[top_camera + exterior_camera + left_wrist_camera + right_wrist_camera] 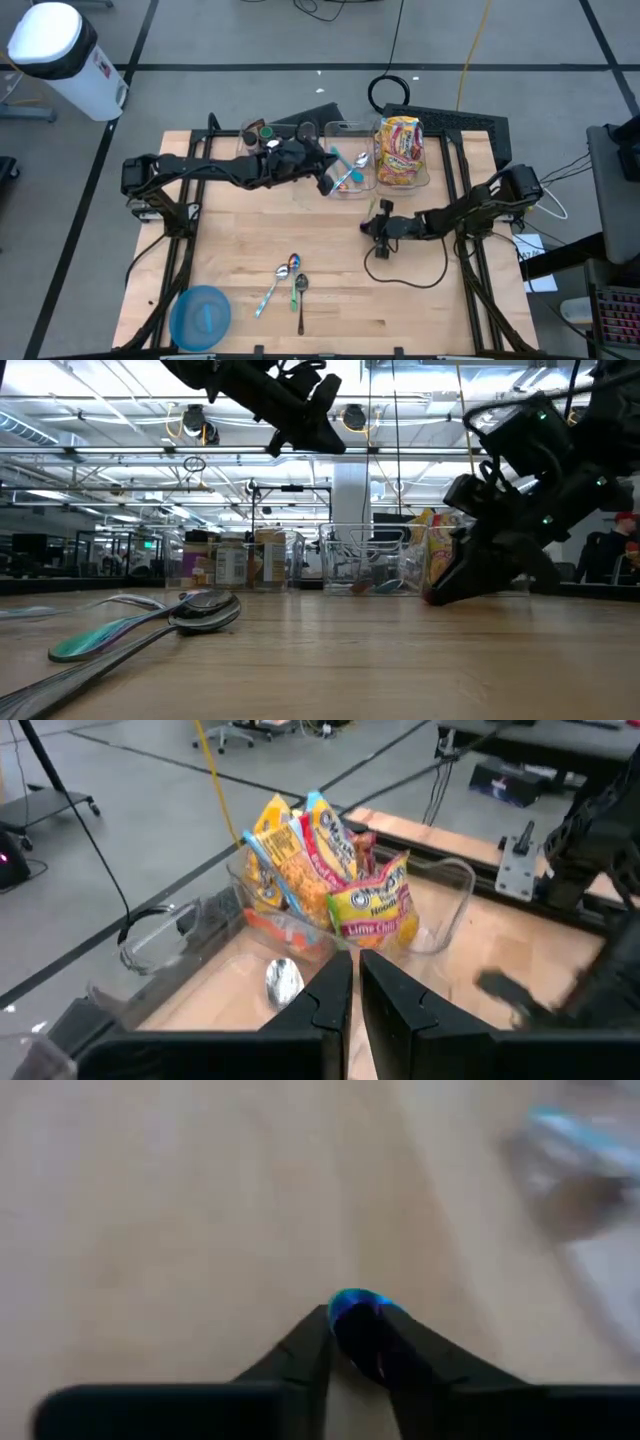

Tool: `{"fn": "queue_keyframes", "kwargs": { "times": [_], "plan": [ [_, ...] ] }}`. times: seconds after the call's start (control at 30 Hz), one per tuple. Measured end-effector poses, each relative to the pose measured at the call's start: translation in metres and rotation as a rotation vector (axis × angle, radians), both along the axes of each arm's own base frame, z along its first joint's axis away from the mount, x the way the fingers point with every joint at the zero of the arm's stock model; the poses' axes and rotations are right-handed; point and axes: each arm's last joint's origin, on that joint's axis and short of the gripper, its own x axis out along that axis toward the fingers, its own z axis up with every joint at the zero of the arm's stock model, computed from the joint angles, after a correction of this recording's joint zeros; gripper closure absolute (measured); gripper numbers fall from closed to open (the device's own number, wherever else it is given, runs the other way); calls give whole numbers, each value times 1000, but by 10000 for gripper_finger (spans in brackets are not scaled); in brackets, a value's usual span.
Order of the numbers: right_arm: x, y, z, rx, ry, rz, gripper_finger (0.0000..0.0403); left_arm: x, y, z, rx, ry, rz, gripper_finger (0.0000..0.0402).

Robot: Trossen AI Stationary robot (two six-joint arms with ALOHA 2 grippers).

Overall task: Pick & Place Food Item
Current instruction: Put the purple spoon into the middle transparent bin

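Several colourful snack bags [400, 150] stand upright in a clear bin [428, 178] at the table's far side; they also show in the left wrist view [330, 880]. My left gripper [328, 180] hangs above a neighbouring clear bin [345, 130] that holds spoons. Its fingers [330, 995] are shut and empty, and they point toward the bags. My right gripper [370, 226] is low over the table's middle, in front of the bins. It is shut on a small shiny blue thing [355, 1302]. My right gripper pinches a small shiny blue thing [352, 1300] between its two fingertips. The view is blurred, so I cannot tell what the thing is or which part is held. The fingers slant down toward the table's left side, close over the wood.
Three spoons [285, 280] lie on the wood near the front middle, and they show close up in the low view [150, 622]. A blue plate [200, 315] sits at the front left corner. A clear bin of small jars [262, 132] stands at the far left of the row. A black cable [405, 275] loops on the table.
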Motion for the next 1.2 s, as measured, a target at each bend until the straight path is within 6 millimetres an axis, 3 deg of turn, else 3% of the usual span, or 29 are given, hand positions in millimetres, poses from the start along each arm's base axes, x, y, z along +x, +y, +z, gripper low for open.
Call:
{"fn": "queue_keyframes", "kwargs": {
  "times": [0.1, 0.27, 0.43, 0.53, 0.63, 0.77, 0.9, 1.07, 1.2],
  "plan": [
    [0, -1, 0, -37, 2, 1, 383, 1, -7, -1, 15, 18, -27, 373],
    [7, 10, 12, -45, -32, 53, 388, -4, -35, 14, 160, 52, -174, 387],
    [22, 31, 56, -29, -207, 194, 402, -20, -75, 34, 206, 58, -298, 393],
    [26, 36, 88, 21, -326, 305, 402, -30, -97, 36, 223, 110, -377, 383],
    [29, 28, 123, 65, -467, 394, 402, -38, -117, 26, 278, 188, -467, 390],
    [28, 5, 154, 79, -581, 417, 402, -47, -132, 14, 274, 191, -517, 395],
    [28, -33, 174, 49, -654, 356, 402, -54, -137, -3, 253, 189, -522, 385],
    [24, -97, 174, 39, -656, 223, 402, -59, -136, -22, 219, 173, -509, 396],
    [20, -144, 154, 4, -606, 69, 402, -62, -133, -34, 178, 177, -484, 391]
  ]
}}
